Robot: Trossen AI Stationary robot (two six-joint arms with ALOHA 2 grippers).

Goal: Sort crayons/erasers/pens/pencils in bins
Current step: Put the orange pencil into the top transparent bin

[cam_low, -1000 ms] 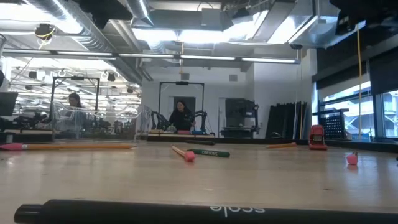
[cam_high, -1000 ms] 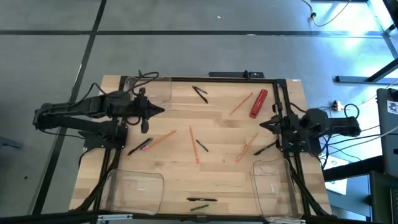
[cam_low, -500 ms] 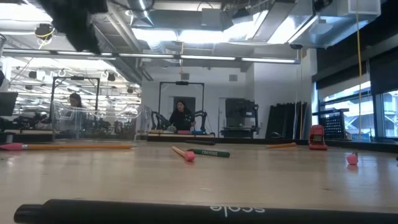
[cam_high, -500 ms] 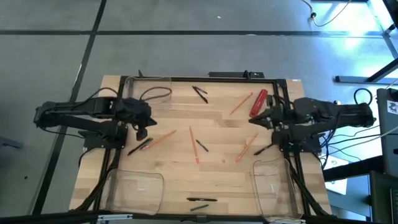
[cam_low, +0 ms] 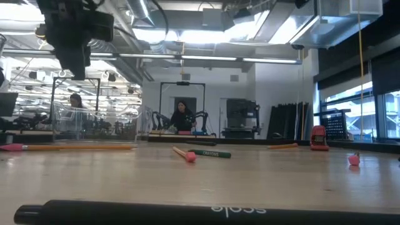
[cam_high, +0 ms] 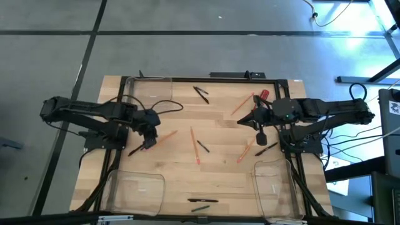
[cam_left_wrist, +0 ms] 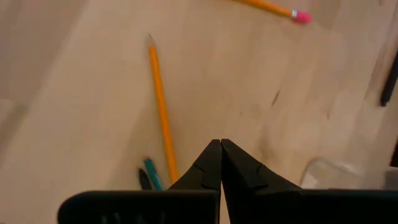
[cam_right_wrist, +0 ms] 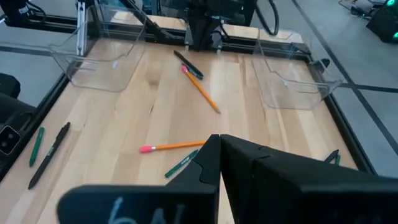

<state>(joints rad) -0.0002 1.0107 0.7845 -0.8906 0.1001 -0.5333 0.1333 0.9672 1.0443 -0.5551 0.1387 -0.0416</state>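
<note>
At the near edge of the pale wooden counter, seen from above, two clear plastic rectangular bins sit at the corners, one on the left and one on the right, with two thin dark pens lying between them. In the low view a black bar with pale lettering lies closest, across the front.

Farther in, thin orange pencils with pink eraser tips are scattered over the middle of the counter, a short dark green crayon just beside one of them.

The left pincer hangs over the left middle of the counter, its two dark fingers pressed together and holding nothing; its wrist view shows the closed tips above bare wood, near a long orange pencil and a teal-tipped pen.

The right pincer hangs over the right middle, fingers likewise pressed together and empty, near an orange pencil and a black pen.

Beyond them lie another orange pencil, a thick red cylinder partly hidden by the right arm, and two crossed black pens. The third clear bin stands at the far left corner.
</note>
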